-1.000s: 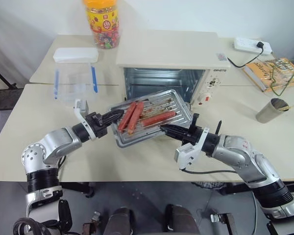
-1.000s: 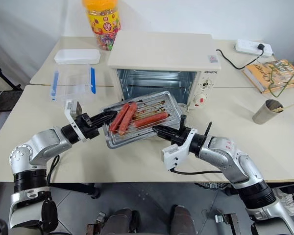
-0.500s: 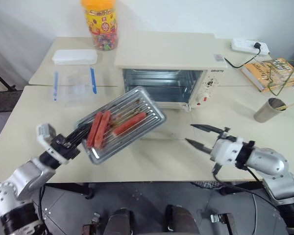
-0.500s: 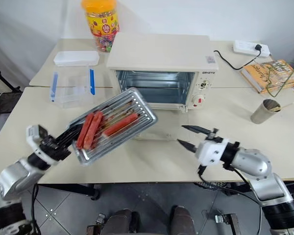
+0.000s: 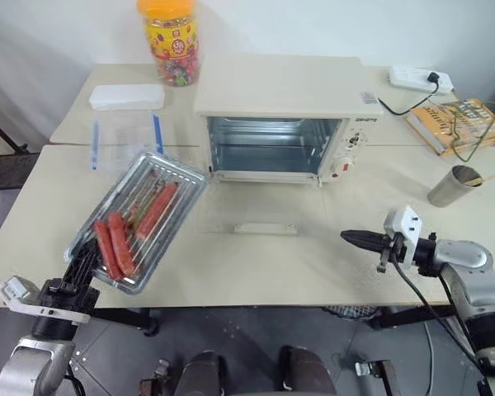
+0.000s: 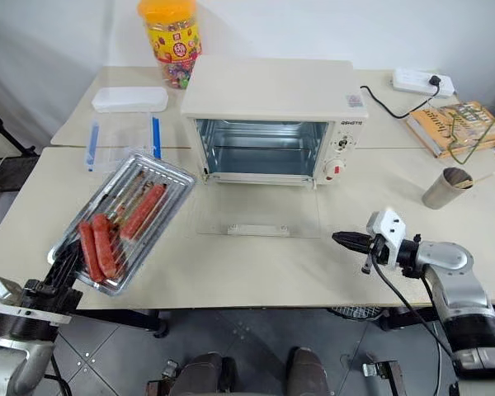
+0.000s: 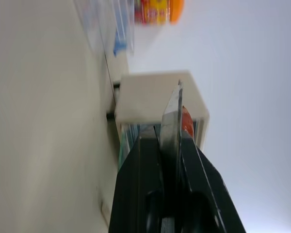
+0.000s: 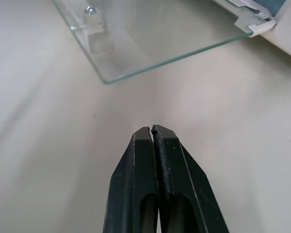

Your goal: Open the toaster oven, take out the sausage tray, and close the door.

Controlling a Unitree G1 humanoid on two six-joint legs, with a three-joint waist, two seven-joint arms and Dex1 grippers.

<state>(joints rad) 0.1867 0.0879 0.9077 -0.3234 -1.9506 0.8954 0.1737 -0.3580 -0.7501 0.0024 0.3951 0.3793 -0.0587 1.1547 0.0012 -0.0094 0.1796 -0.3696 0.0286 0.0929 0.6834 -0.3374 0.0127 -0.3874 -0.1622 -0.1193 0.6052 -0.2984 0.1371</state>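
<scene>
Nearest the robot, the left gripper [image 5: 81, 262] was clamped on the near edge of the sausage tray [image 5: 138, 219], holding it tilted over the left part of the table [image 5: 256, 272]; three sausages [image 5: 115, 244] lay in it. The right gripper [image 5: 352, 238] hovered over the table's right side, fingers pressed together and holding nothing. Between the two, the door [image 5: 256, 218] lay folded down flat on the tabletop, its handle [image 5: 266, 228] toward the robot. Behind it the toaster oven [image 5: 285, 115] stood open, its cavity bare. Farther left stood a clear plastic container [image 5: 125, 124] and a candy jar [image 5: 172, 40]; a metal cup [image 5: 454, 186] stood at the right.
</scene>
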